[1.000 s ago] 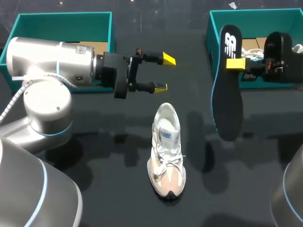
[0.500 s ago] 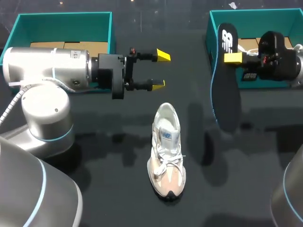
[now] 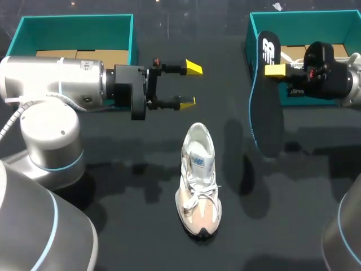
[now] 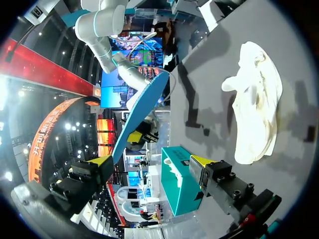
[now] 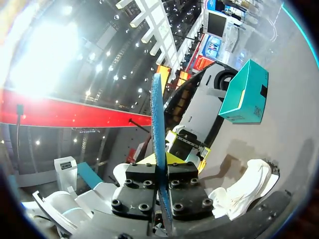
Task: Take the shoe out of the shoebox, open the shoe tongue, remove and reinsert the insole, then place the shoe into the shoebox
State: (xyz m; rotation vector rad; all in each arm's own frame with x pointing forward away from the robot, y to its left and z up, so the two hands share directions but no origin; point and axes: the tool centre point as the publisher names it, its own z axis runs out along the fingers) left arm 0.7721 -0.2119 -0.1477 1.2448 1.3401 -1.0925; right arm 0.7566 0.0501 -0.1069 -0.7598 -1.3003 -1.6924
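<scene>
Black table [image 3: 113, 192] carries 1 pale sneaker [image 3: 198, 180]; left gripper [image 3: 190, 84] gapes wide near its heel, right gripper [image 3: 275, 70] pinches the dark insole [image 3: 269, 113].

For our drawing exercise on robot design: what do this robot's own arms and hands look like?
The left arm is a thick silver-grey cylinder with rounded joints, thin light-blue rings and a grey cable. The left hand and right hand are black, with small red details and bright yellow fingertips.
</scene>
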